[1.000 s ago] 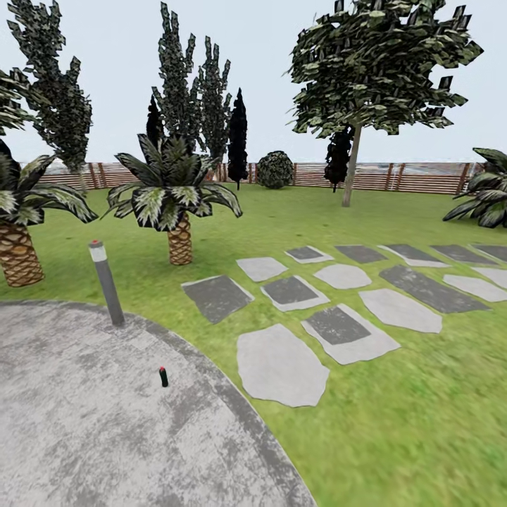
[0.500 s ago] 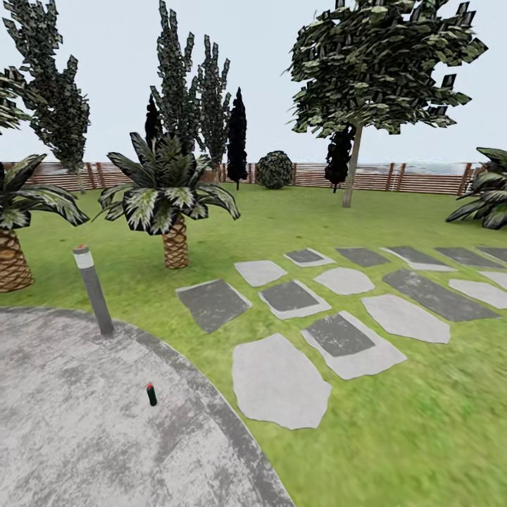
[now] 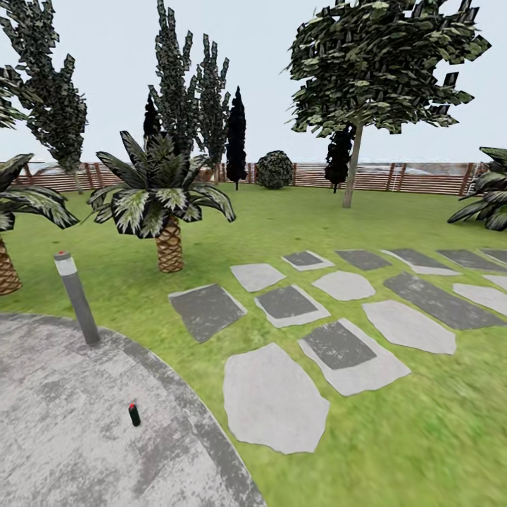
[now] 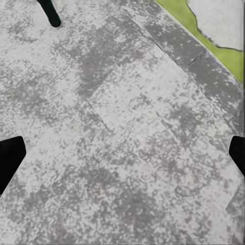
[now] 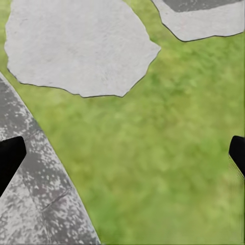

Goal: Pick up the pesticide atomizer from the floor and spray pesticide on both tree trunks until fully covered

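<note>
Spreading across the whole head view, the wide green lawn [image 3: 296, 225] of the garden runs back to a brown horizontal-slat wooden fence [image 3: 422, 177], and nothing of the task looks done yet. One tall tree with a ragged dark-green crown [image 3: 380, 63] and a bare pale trunk [image 3: 350, 172] stands far off by the fence, unsprayed as far as I can judge. Nearer lies the round patch of speckled grey concrete floor [image 3: 56, 436], with flat grey stepping stones [image 3: 274, 401] in the grass to its right. A grey post lamp with a red cap [image 3: 76, 299] stands at its rim. Smallest, the tiny near-black pesticide atomizer with a red top [image 3: 134, 415] stands upright on the concrete, ungrasped. The left gripper [image 4: 122, 153] hovers over concrete with jaws wide apart; the right gripper [image 5: 122, 153], equally spread, hangs over grass. Pickup and both sprayings remain.
</note>
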